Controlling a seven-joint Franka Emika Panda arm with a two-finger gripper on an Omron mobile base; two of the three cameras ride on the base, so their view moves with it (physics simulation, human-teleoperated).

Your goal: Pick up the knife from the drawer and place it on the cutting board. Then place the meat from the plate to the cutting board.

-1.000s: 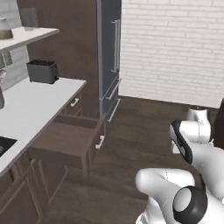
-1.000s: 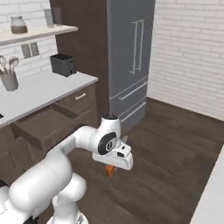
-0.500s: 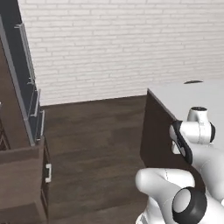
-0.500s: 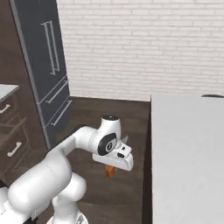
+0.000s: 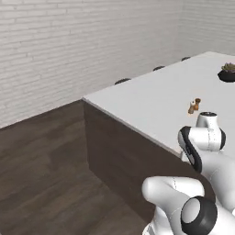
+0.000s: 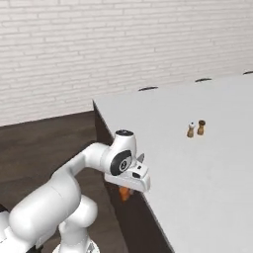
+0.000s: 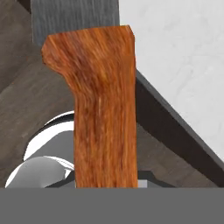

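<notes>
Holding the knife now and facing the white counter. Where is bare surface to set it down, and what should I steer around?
The counter is bare from its near corner up to the pair of small shakers. Beyond them, a dark plant pot sits at the far right edge. The gripper, shut on the knife, hangs beside the counter edge.

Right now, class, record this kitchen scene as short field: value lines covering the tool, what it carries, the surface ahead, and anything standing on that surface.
tool: hangs below the wrist, beside the near edge of the counter
tool state: shut on the knife
knife: orange-red wooden handle fills the hand view, grey blade beyond it
counter: white top, dark side panel, brick wall behind
on counter: two small shakers side by side; a black plant pot at the far right
floor: dark wood planks
cutting board, meat, plate: not located from these pictures
</notes>
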